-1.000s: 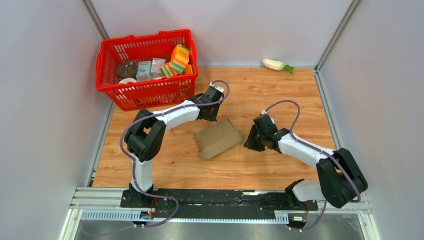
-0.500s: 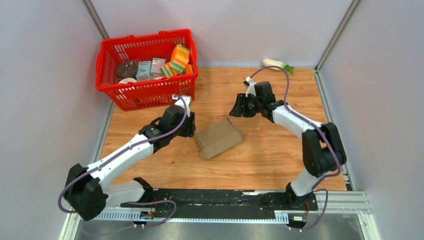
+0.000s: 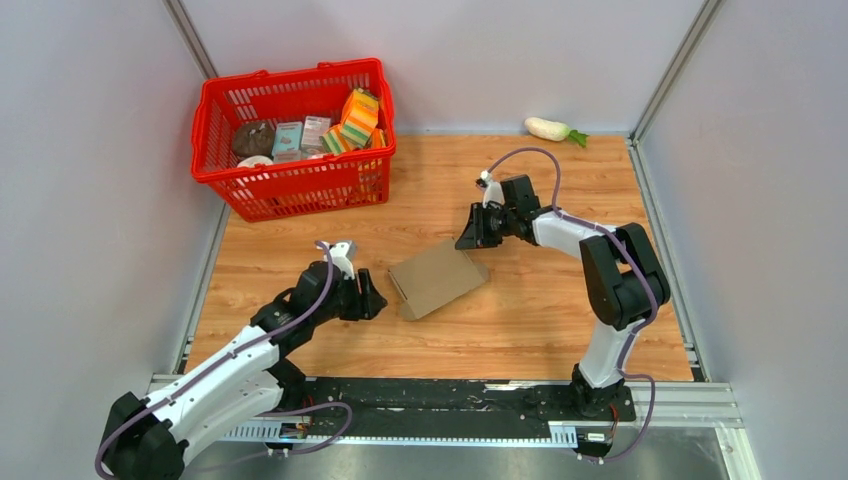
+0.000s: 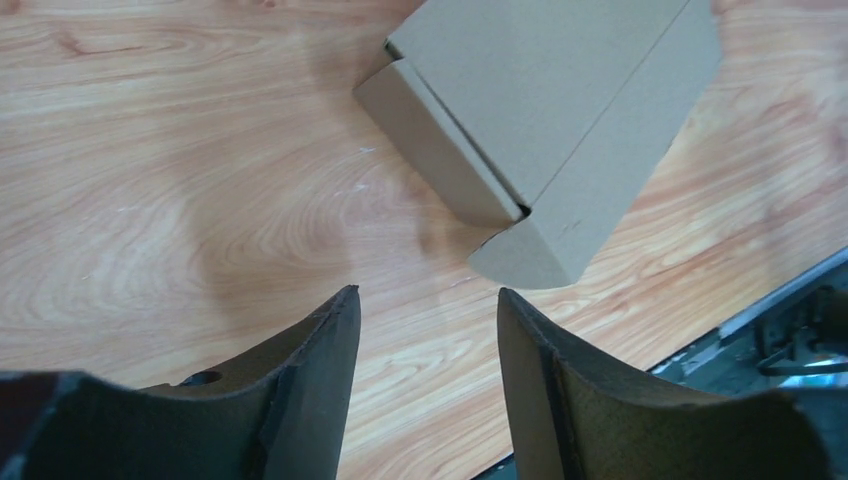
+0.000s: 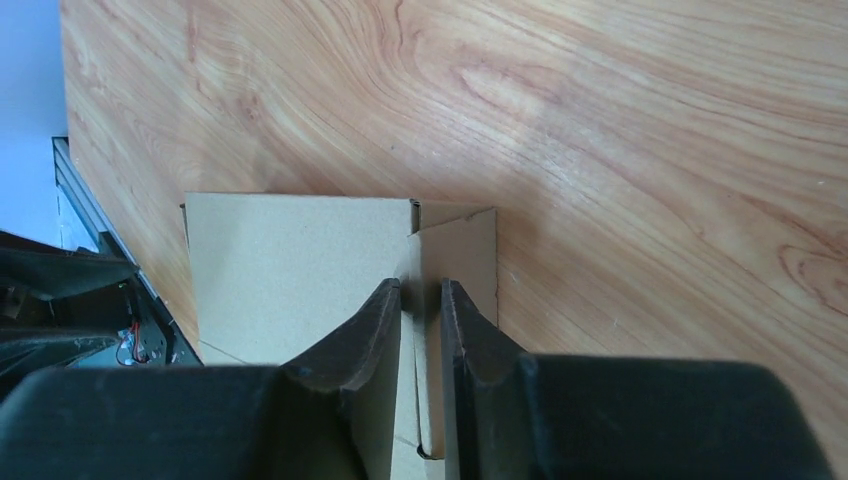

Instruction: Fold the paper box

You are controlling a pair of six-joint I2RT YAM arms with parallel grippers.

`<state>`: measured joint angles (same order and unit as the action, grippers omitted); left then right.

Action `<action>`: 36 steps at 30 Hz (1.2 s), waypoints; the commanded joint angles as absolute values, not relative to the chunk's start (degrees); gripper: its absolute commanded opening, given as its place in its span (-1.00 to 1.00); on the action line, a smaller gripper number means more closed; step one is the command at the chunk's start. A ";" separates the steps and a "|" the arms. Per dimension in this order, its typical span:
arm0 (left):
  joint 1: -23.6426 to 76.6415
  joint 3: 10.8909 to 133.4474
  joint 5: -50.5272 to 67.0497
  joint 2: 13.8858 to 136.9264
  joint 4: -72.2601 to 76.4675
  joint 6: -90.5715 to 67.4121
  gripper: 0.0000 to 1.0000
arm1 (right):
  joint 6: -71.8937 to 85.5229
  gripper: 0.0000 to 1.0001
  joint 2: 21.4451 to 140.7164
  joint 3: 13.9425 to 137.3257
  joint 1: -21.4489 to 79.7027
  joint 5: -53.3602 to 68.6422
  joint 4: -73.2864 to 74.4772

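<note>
On my screens, the red basket (image 3: 300, 190) holds groceries (image 3: 318, 131) at far left of the worktop (image 3: 540, 320); the paper box (image 3: 437, 277) lies folded at centre, left jaws apart and empty beside it, right jaws nearly together over its edge, grip unclear.

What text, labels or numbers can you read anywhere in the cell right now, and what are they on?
Plain brown cardboard box: no readable print on any face that shows, in either wrist view or from above.
Colourful packets in the red plastic basket: printed, but too small to read.
Nothing else in view bears readable text.
</note>
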<state>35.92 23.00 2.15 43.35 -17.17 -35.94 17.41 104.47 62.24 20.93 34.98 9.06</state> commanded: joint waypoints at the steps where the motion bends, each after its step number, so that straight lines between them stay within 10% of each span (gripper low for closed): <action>1: 34.72 21.62 5.62 44.73 -8.72 -41.65 0.42 | 18.10 -0.62 104.85 59.86 20.83 35.51 6.07; 17: 28.92 15.21 16.35 63.27 31.53 -62.92 0.55 | 21.27 -0.81 104.94 56.60 17.58 36.91 2.37; 36: 29.44 16.53 14.76 70.04 32.15 -70.92 0.57 | 22.76 -0.82 105.56 56.51 16.08 38.06 1.23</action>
